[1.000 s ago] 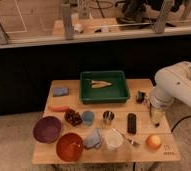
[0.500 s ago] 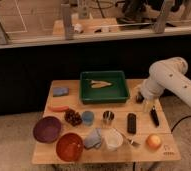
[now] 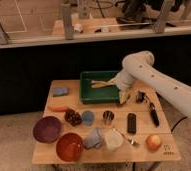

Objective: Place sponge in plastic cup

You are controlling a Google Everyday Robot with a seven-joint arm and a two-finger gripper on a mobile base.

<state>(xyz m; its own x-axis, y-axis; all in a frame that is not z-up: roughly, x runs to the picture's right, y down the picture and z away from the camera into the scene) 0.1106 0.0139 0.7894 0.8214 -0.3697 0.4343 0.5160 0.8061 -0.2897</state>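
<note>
At the near edge of the light wooden table (image 3: 144,154) sits a round red-orange bowl (image 3: 70,146). A crumpled grey-blue cloth (image 3: 93,138) lies at its three o'clock. Just beside the cloth stands the pale translucent plastic cup (image 3: 112,140), upright, with a round orange-red fruit (image 3: 153,142) farther along at three o'clock.

One row back stand a round purple bowl (image 3: 46,129), a dark red knobbly cluster (image 3: 73,117), a small blue cup (image 3: 88,117), a small shiny metal cup (image 3: 108,117) and a flat black bar (image 3: 131,123).

Farther back, the blue-grey rectangular sponge (image 3: 60,91) lies flat near the table's far left corner, just left of a deep green rectangular tray (image 3: 99,92). The white arm (image 3: 159,82) reaches in from the right, and its gripper (image 3: 123,96) hangs at the tray's near right corner.

From the gripper, the sponge lies at nine o'clock, well apart, with the tray between them. The plastic cup lies at about six o'clock. Whether the gripper is released or clenched cannot be told.
</note>
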